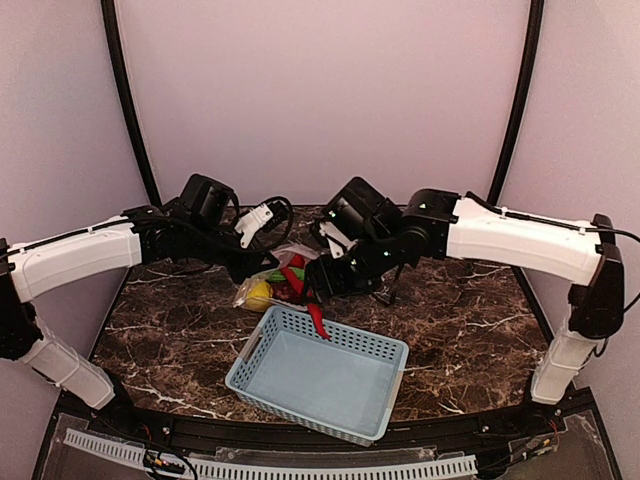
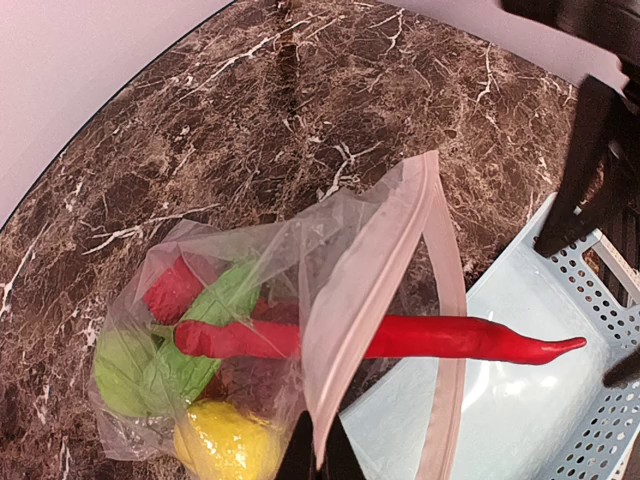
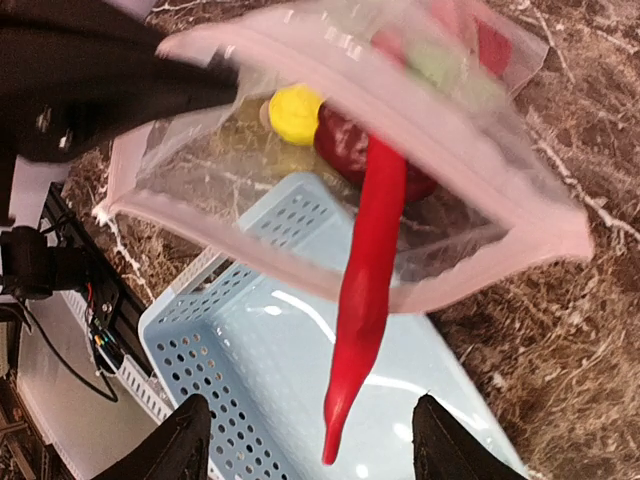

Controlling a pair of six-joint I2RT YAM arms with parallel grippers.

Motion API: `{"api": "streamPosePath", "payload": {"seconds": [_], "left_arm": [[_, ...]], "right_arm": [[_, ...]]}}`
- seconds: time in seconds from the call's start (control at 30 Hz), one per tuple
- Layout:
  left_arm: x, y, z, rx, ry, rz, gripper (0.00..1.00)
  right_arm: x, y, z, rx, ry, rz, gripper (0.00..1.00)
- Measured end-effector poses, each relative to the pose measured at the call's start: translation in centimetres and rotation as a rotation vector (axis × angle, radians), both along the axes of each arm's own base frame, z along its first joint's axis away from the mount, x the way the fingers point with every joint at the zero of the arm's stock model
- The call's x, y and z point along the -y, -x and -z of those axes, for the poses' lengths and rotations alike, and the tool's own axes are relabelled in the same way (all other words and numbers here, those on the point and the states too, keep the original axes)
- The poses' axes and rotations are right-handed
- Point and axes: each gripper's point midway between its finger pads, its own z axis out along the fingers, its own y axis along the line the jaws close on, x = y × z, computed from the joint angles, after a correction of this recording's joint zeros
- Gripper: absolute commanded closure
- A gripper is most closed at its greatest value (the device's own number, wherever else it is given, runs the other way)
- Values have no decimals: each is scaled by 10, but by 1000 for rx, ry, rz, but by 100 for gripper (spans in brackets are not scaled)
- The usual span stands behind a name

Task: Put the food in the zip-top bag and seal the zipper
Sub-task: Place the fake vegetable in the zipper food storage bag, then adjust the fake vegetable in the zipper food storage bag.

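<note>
On the left, my left hand (image 2: 318, 456) is clamped together on the mouth edge of the clear, crinkly plastic zip-top bag (image 2: 250, 250), pinching the thin film just beside the smooth pinkish-white zipper strip (image 2: 443, 262). The bag slumps on the dark brown, white-veined marble counter (image 1: 470, 310), with its mouth lifted and gaping toward the right.

Through the film I see the glossy plastic food bunched at the closed end: a rounded lime-green pepper piece (image 2: 120, 372), a bumpy green cucumber (image 2: 218, 308), a red pepper piece (image 2: 170, 290) and a pebbly yellow piece (image 2: 225, 446). My right wrist view also shows a dark red piece (image 3: 345, 147) deeper inside.

The long, thin, shiny red chilli (image 2: 420, 339) lies half in the bag. Its thick end is among the other pieces, and its tapered, pointed tip pokes out through the mouth over the light blue perforated plastic basket (image 1: 330, 385).

To the right, my right hand (image 3: 312, 402) faces the open mouth with its two dark fingers (image 3: 190, 440) spread well apart and gripping nothing. The chilli's tip hangs in the gap between them without touching either. The basket, a rounded rectangle with rows of small holes in its walls, sits just beside the bag, nearer the arm bases.
</note>
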Motion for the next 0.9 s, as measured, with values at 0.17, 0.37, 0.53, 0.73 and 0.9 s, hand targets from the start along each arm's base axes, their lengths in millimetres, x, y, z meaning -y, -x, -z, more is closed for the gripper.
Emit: {"api": "streamPosePath", "payload": {"seconds": [0.17,0.37,0.53,0.73,0.9], "left_arm": [[-1,-1,0,-1,0,-3,99],[-1,-1,0,-2,2,-6,99],[-1,-1,0,-2,2,-6,99],[-1,-1,0,-2,1,-6,99],[-1,-1,0,-2,1,-6,99]], "right_arm": [[9,38,26,-16,-8,-9,33],[19,47,63,-37,20,50,41],[10,42,59,-22,-25,76,53],[1,42,69,-28,-12,71,63],[2,42,77,-39,7,83,83]]}}
